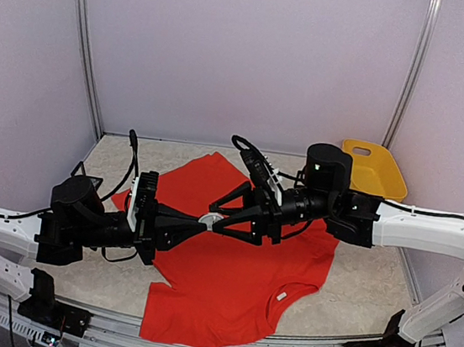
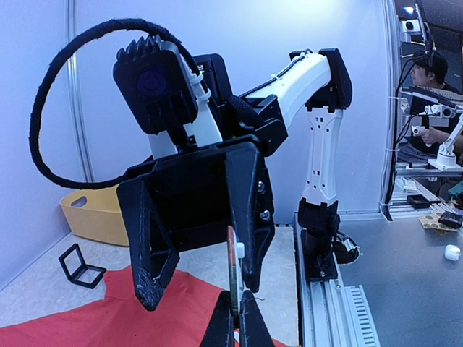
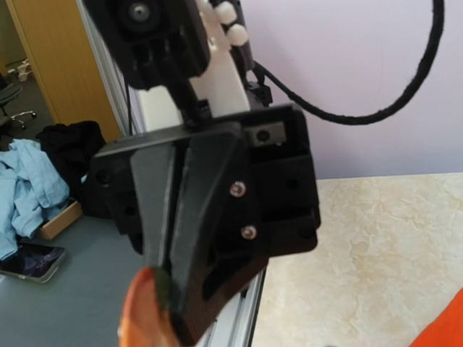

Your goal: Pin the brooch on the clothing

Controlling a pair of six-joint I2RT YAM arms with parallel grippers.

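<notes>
My left gripper (image 1: 199,224) is clamped on the brooch (image 1: 209,219), a small stiff disc, and light, I'd judge. My right gripper (image 1: 218,221) has its jaws apart around it. Below both grippers the clothing (image 1: 227,283) lies on the surface (image 1: 362,283), soft and limp, so I'd pinch up a fold.

Beige marbled table (image 1: 371,284), red T-shirt (image 1: 227,283) spread; yellow bin (image 1: 372,170) back right
</notes>
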